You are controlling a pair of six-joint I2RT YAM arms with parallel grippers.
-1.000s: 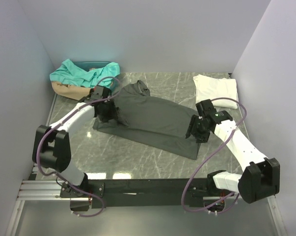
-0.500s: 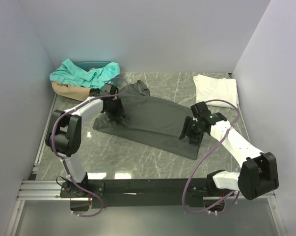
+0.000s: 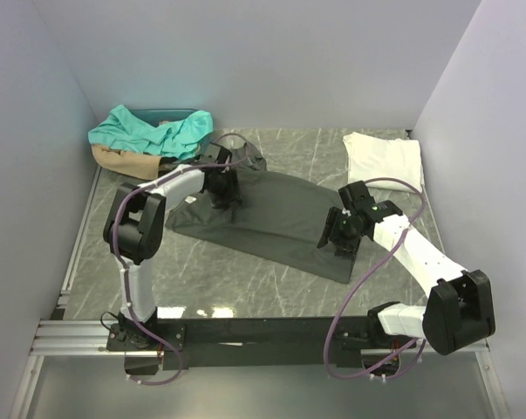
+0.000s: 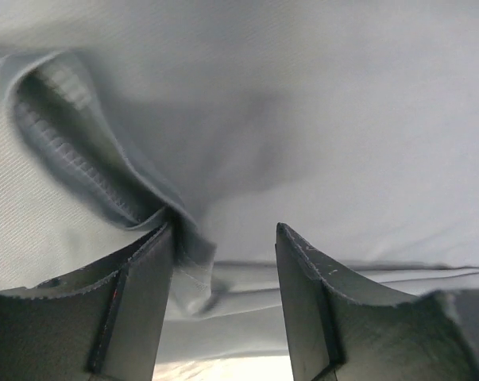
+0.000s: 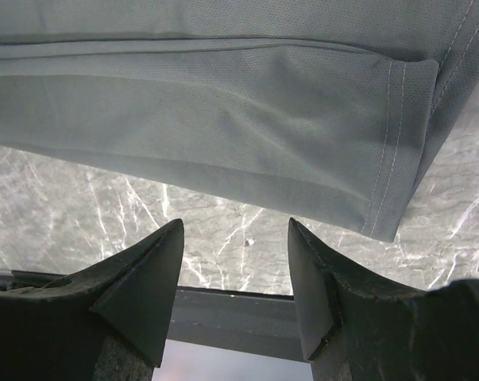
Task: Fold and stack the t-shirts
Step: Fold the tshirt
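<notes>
The dark charcoal t-shirt (image 3: 276, 214) lies spread slantwise across the marble table (image 3: 245, 279). My left gripper (image 3: 227, 193) is low over its far left part, near the neck. In the left wrist view the left gripper (image 4: 223, 230) is open, and a raised fold of the grey cloth (image 4: 88, 171) touches its left finger. My right gripper (image 3: 333, 237) is open at the shirt's right end. In the right wrist view the right gripper (image 5: 235, 222) hangs over bare marble, just short of the stitched hem (image 5: 382, 182). The white t-shirt (image 3: 384, 158) lies folded at the far right.
A heap of teal cloth (image 3: 149, 129) over tan cloth (image 3: 116, 160) sits at the far left corner. Grey walls enclose the table on the left, back and right. A black rail (image 3: 263, 332) runs along the near edge by the arm bases.
My left gripper has moved right and farther away along the shirt, toward its middle. My right gripper shifted slightly left onto the shirt's right end, then held still.
</notes>
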